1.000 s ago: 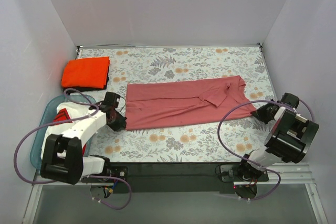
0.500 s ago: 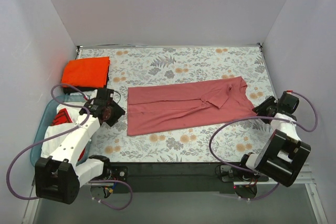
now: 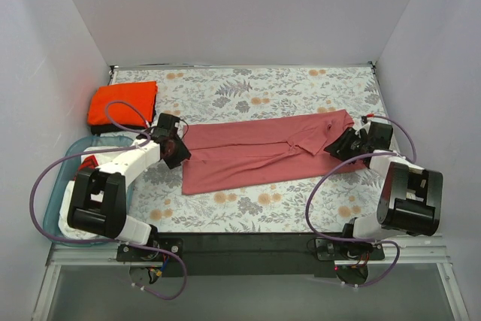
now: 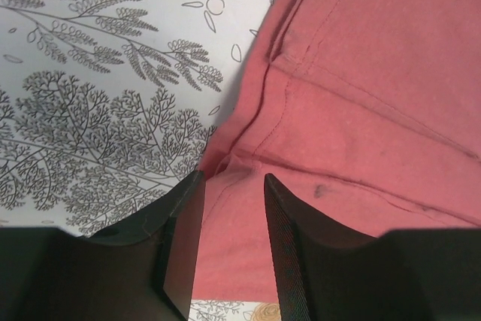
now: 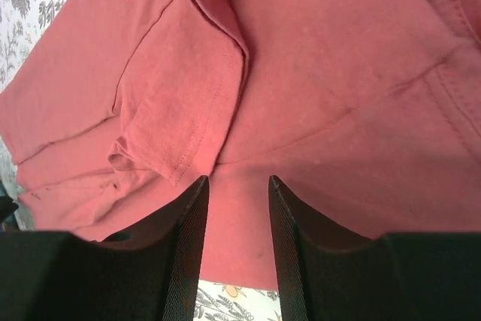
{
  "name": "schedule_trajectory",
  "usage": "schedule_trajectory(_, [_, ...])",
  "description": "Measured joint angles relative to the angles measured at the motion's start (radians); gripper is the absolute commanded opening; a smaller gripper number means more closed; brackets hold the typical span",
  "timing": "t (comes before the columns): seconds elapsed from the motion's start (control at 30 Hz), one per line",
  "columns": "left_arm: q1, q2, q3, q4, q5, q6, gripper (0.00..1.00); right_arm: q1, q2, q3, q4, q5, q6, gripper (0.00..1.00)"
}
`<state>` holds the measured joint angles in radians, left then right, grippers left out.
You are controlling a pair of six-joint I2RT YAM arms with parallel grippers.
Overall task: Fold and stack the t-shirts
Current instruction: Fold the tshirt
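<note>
The dusty rose-red t-shirt (image 3: 263, 152) lies folded into a long strip across the middle of the table. My left gripper (image 3: 174, 149) is open at the strip's left end, its jaws straddling the hem edge (image 4: 231, 186) of the shirt (image 4: 361, 110). My right gripper (image 3: 343, 143) is open over the right end, jaws low over the shirt (image 5: 316, 73) near a folded sleeve, as the right wrist view shows (image 5: 236, 186). The orange t-shirt (image 3: 122, 103) lies folded at the back left on top of the black one (image 3: 113, 128), of which only an edge shows.
A light-blue bin (image 3: 63, 173) with red and white cloth in it stands at the left edge beside the left arm. The floral table cover (image 3: 255, 204) is bounded by white walls on three sides.
Both grippers have moved: the left a little way up along the rose-red shirt's left end, the right from beside the table's right edge onto the right end.
</note>
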<state>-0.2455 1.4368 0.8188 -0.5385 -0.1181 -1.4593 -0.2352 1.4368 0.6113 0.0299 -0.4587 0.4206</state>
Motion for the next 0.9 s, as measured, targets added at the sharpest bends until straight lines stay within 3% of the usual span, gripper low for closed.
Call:
schedule_trajectory(0.2, [-0.01, 0.052, 0.008, 0.028, -0.007, 0.013, 0.27, 0.015, 0.059, -0.002, 0.051, -0.013, -0.005, 0.43])
schedule_trajectory(0.4, [-0.013, 0.063, 0.006, 0.035, -0.027, 0.007, 0.0, 0.014, 0.077, -0.019, 0.085, 0.004, 0.003, 0.43])
schedule_trajectory(0.9, [-0.009, 0.065, 0.001, -0.048, -0.16, -0.082, 0.0, -0.025, 0.094, -0.034, 0.129, -0.02, 0.045, 0.43])
